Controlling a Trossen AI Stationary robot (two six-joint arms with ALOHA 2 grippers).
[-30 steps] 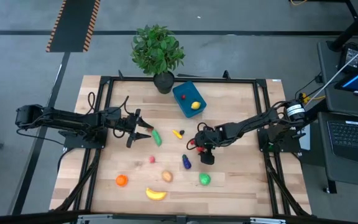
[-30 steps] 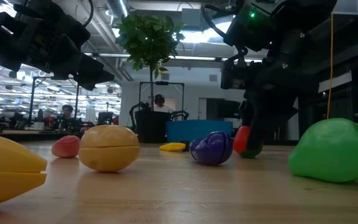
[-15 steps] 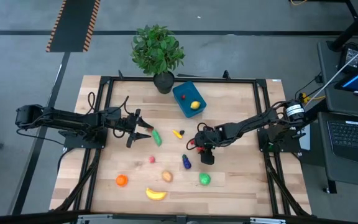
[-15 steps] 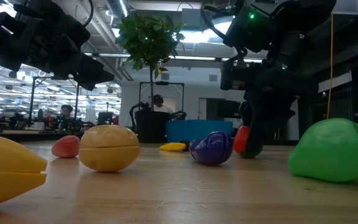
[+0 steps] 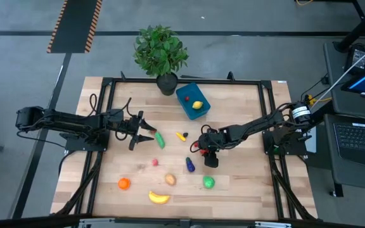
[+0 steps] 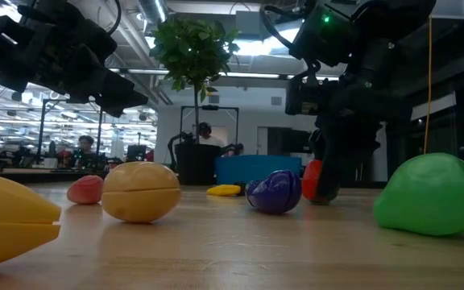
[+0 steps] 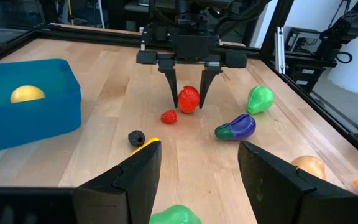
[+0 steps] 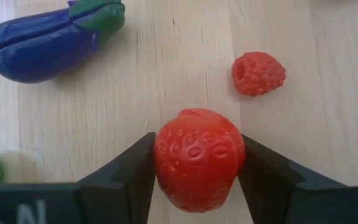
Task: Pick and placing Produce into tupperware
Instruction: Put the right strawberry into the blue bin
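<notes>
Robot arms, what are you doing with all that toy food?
The right gripper has its two fingers pressed on a red strawberry at the middle of the table. A little raspberry and a purple eggplant lie close by. The blue tupperware already has a lemon inside. The left gripper waits open next to a green cucumber. More toy fruit still lies on the table.

strawberry (image 8: 197, 158) red, upright in right gripper (image 8: 194, 168) | tupperware (image 5: 192, 101) blue, holds lemon (image 5: 198, 105)
</notes>
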